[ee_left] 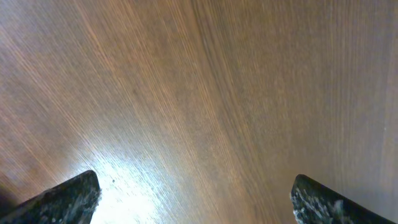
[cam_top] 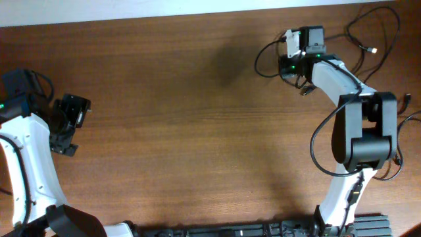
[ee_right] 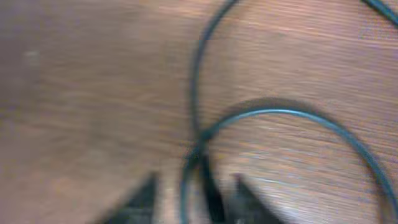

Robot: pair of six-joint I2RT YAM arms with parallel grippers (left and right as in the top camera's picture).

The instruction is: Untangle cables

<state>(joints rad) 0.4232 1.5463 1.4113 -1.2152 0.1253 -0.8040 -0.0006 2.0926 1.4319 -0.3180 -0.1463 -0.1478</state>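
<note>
The cables lie at the far right of the table. One thin black loop (cam_top: 260, 58) curves out left of my right gripper (cam_top: 291, 74), and more loose loops (cam_top: 376, 26) with a silver-tipped plug (cam_top: 373, 49) lie behind the arm. In the blurred right wrist view, two strands of cable (ee_right: 205, 118) cross and run down between the fingers of my right gripper (ee_right: 196, 200). Those fingers stand apart with wood showing between them. My left gripper (cam_top: 74, 128) is open and empty at the far left, over bare wood (ee_left: 196, 199).
The brown wooden table (cam_top: 184, 118) fills the view. A small connector (cam_top: 306, 89) lies beside the right arm. More thin black cord (cam_top: 402, 115) trails at the right edge near the arm's base.
</note>
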